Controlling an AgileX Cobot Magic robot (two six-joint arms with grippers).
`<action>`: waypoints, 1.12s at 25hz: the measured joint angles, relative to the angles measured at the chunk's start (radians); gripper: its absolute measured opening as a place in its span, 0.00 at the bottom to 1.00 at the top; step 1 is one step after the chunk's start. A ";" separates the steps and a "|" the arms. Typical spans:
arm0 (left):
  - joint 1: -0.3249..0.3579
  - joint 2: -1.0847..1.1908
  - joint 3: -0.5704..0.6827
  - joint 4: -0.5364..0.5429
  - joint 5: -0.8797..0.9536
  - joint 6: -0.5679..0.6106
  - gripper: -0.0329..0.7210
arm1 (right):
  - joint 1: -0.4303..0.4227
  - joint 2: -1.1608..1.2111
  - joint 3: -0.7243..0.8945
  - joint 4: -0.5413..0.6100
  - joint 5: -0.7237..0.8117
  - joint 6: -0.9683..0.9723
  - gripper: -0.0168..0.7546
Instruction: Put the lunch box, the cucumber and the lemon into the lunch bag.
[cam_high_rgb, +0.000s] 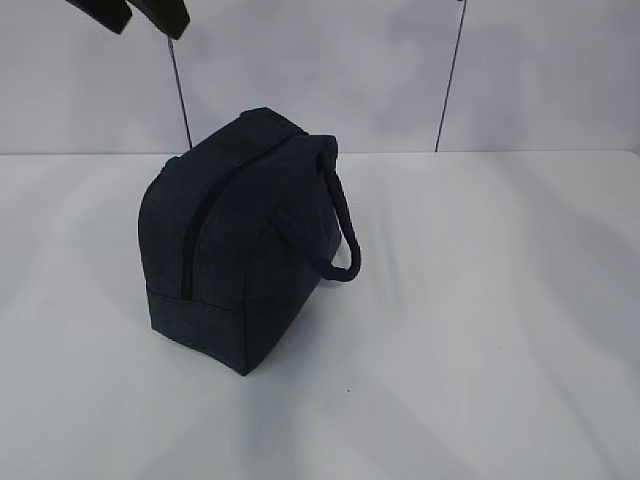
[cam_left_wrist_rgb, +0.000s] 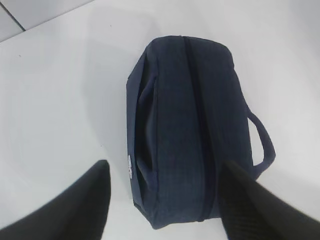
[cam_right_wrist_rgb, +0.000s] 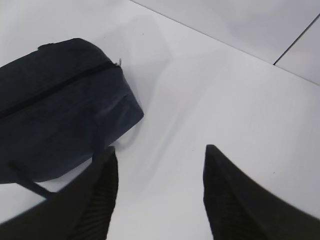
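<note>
Lunch bag (cam_high_rgb: 235, 240) upright on the white tabletop (cam_high_rgb: 480, 350), left of centre in the exterior view, one narrow end turned toward the near left. Zipper (cam_high_rgb: 192, 235) closed, running up that end and over the top as a dark line. One loop handle (cam_high_rgb: 345, 240) drooping off the right side, tip clear of the tabletop; the other lying flat against the left side of the bag, seen in the left wrist view (cam_left_wrist_rgb: 147, 130). Left gripper (cam_left_wrist_rgb: 165, 200) held high above the bag, fingers (cam_left_wrist_rgb: 75, 210) spread wide on either side of its near end, touching nothing; in the exterior view only dark finger tips (cam_high_rgb: 130, 12) at the top left edge. Right gripper (cam_right_wrist_rgb: 157, 195) also spread apart and empty, hanging over bare tabletop just right of the bag, with the bag's end and zipper line (cam_right_wrist_rgb: 60, 82) at the left of its wrist view. Small pale tab at the zipper's end on the bag's far corner, too small to make out. Grey wall panels (cam_high_rgb: 320, 70) behind the far edge of the tabletop.
</note>
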 joint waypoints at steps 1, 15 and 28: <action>0.000 -0.025 0.014 0.006 0.002 -0.002 0.69 | 0.008 -0.029 0.026 -0.004 0.000 0.006 0.57; 0.000 -0.475 0.519 0.041 0.008 -0.005 0.64 | 0.021 -0.529 0.567 -0.049 0.004 0.018 0.57; 0.000 -0.912 1.078 0.041 -0.190 -0.010 0.63 | 0.021 -1.092 1.151 -0.077 -0.101 0.027 0.57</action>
